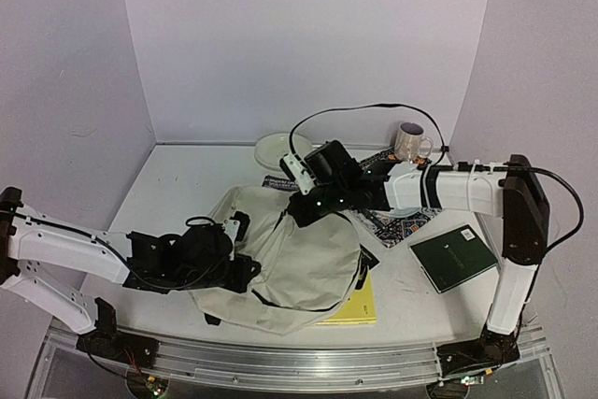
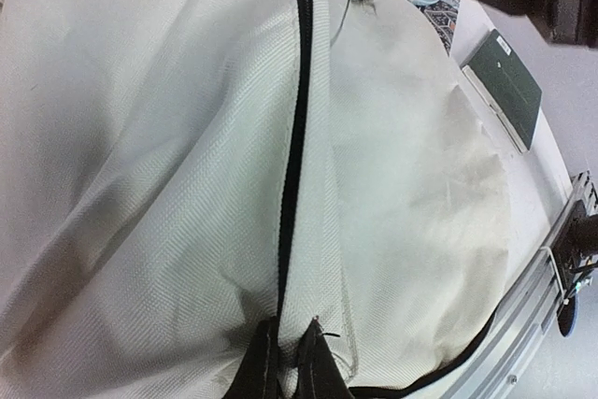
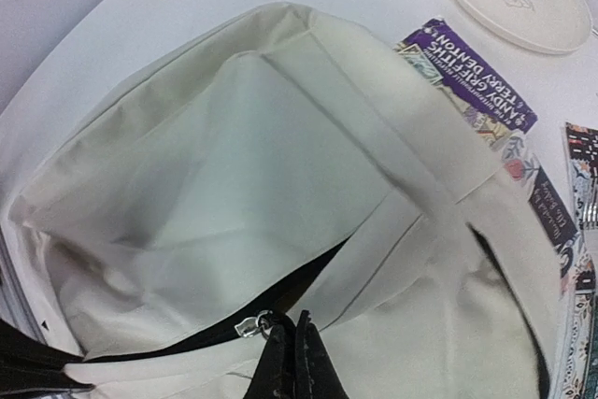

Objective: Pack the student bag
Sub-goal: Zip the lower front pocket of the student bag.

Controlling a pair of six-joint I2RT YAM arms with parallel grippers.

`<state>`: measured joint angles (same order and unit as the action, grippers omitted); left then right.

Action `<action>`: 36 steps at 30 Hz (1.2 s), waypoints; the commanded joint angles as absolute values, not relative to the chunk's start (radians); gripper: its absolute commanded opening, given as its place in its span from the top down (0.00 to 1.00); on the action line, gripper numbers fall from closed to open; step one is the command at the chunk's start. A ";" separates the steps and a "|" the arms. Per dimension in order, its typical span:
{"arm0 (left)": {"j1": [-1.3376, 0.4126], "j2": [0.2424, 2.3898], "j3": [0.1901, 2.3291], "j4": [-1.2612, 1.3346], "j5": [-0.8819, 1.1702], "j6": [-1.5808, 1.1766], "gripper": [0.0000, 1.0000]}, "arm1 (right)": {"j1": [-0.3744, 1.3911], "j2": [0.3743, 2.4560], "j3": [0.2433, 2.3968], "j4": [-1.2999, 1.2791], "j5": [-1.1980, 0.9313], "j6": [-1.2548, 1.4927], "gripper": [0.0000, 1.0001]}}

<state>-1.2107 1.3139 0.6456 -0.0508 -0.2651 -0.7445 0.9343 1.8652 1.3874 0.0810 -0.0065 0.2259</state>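
Note:
The student bag (image 1: 285, 263) is a large cream fabric backpack lying in the middle of the table, with a black zipper line (image 2: 294, 137) running along it. My left gripper (image 1: 245, 273) is at the bag's left side. In the left wrist view it (image 2: 290, 348) is shut on a fold of the bag's fabric (image 2: 168, 156) right beside the zipper. My right gripper (image 1: 301, 212) is at the bag's far top edge. In the right wrist view it (image 3: 294, 343) is shut on the silver zipper pull (image 3: 248, 326), with the bag (image 3: 243, 193) slightly open below it.
A yellow notebook (image 1: 363, 306) lies under the bag's right edge. A green book (image 1: 455, 257) lies at the right. A patterned placemat (image 1: 406, 220), a purple-covered book (image 3: 476, 81), a white plate (image 1: 280, 149) and a mug (image 1: 411, 142) are at the back.

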 commanded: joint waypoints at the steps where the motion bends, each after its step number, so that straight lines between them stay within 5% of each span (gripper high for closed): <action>1: -1.244 1.238 0.593 -0.192 -0.173 -0.797 1.00 | 0.847 1.884 1.480 0.140 0.147 0.198 1.00; 27: -1.245 0.848 0.400 -0.288 -0.279 -0.929 1.00 | 0.690 2.079 1.585 0.049 0.083 0.276 1.00; 36: -1.245 0.989 0.544 -0.263 -0.330 -0.885 1.00 | 0.722 1.991 1.567 0.102 -0.171 0.190 0.96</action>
<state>-1.2260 0.9178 0.4351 -0.2030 -0.3187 -0.8980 0.8041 2.0590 1.5513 0.0618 -0.2709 0.2309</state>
